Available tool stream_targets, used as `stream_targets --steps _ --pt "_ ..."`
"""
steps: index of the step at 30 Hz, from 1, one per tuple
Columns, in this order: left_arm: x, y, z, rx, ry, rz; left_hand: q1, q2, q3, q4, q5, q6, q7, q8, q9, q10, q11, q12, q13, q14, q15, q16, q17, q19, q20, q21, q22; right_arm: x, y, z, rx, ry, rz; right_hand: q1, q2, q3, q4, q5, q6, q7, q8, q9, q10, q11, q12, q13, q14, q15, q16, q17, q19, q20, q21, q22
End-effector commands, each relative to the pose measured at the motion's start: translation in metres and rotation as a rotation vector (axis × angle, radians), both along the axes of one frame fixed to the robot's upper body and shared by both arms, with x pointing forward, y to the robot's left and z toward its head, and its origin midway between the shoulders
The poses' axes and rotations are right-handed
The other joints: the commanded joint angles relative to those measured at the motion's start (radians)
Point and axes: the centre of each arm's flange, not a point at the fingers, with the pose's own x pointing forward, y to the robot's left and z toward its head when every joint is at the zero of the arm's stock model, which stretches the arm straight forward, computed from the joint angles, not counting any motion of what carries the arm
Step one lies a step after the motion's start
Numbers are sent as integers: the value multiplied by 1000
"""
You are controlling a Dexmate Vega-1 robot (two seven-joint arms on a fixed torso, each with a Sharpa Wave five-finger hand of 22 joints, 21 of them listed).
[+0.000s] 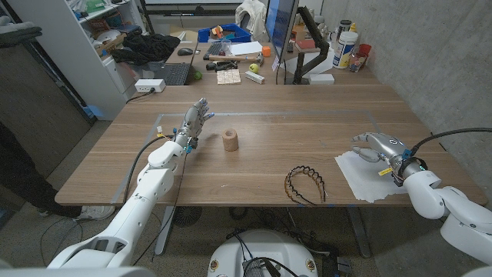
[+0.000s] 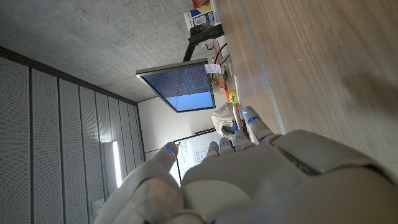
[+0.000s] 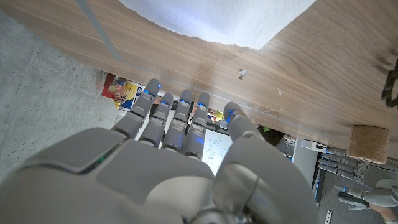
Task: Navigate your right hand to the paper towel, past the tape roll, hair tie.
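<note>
A white paper towel [image 1: 371, 178] lies at the table's right front edge. My right hand [image 1: 377, 147] hovers over its far edge, holding nothing, with the fingers slightly curved downward. In the right wrist view that hand [image 3: 180, 155] reaches toward the towel [image 3: 211, 18]. A black toothed hair tie [image 1: 305, 185] lies left of the towel, and its edge [image 3: 392, 81] also shows in the wrist view. A short brown tape roll [image 1: 230, 139] [image 3: 367, 144] stands upright at mid-table. Left of it, my left hand [image 1: 193, 123] [image 2: 249, 180] is raised with its fingers spread and empty.
The wooden table [image 1: 269, 165] carries thin blue tape lines [image 1: 254, 114] that mark a rectangle. Behind it stands a cluttered desk with a monitor [image 1: 278, 31], a keyboard [image 1: 173, 73] and bottles [image 1: 346, 45]. A concrete wall closes the right side.
</note>
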Motion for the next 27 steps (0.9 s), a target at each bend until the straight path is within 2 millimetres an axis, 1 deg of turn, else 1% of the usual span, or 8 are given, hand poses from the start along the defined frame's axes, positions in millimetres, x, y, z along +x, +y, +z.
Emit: stream_targets --steps 1,12,13,17,20,22,27 --pt "-1 -1 -1 1 2 3 -10 94 6 1 3 -154 -3 3 4 -162 -8 3 2 -267 -48 -2 2 -275 -92 -4 3 2 -2 -5 5 16 -2 0 -10 -2 2 6 -4 3 2 4 -1 -2 0 2 4 -82 -2 2 2 -3 -4 3" --pt "-4 1 -2 3 3 7 -11 94 6 1 3 -154 -3 4 4 -161 -8 3 2 -267 -49 -2 2 -275 -91 -6 3 3 -3 -9 11 24 -5 0 -13 -2 4 6 -19 2 -1 4 -13 -5 -3 2 -2 -77 -3 3 1 -5 -9 3" --pt "-4 0 -2 3 4 7 -11 94 6 1 3 -153 -3 4 4 -160 -8 3 2 -266 -49 -2 2 -274 -92 -6 3 4 -3 -9 11 24 -5 -1 -13 -2 4 6 -20 1 -1 4 -16 -1 -4 2 -2 -77 -2 3 0 -4 -10 3" --pt "-5 0 -2 5 4 7 -11 94 6 1 3 -153 -3 4 4 -161 -9 3 2 -266 -49 -2 2 -273 -92 -7 3 4 -5 -10 16 25 -8 -2 -15 -2 5 6 -31 2 -4 4 -21 1 -4 3 -5 -76 -2 3 -1 -4 -12 3" --pt "-4 -1 -2 9 3 8 -11 94 6 1 3 -153 -3 4 4 -161 -9 3 2 -266 -49 -2 2 -273 -92 -7 3 4 -6 -10 15 26 -12 -3 -16 -3 6 6 -33 2 -3 4 -24 -5 -5 3 -6 -76 -2 3 -1 -4 -14 3" --pt "-3 -2 -1 8 4 5 -11 94 6 1 3 -153 -3 4 4 -161 -8 3 2 -266 -48 -2 2 -273 -92 -8 3 5 -7 -10 16 26 -15 -4 -17 -3 7 6 -35 2 -3 4 -24 -2 -4 3 -6 -75 -2 4 -3 -2 -15 4" --pt "-1 -4 0 10 7 3 -11 95 6 1 3 -153 -3 4 4 -160 -9 3 2 -266 -48 -2 2 -272 -92 -8 3 6 -9 -10 21 25 -20 -6 -17 -4 9 6 -41 2 -4 4 -28 -5 -4 3 -7 -74 -1 4 -3 -2 -17 4"
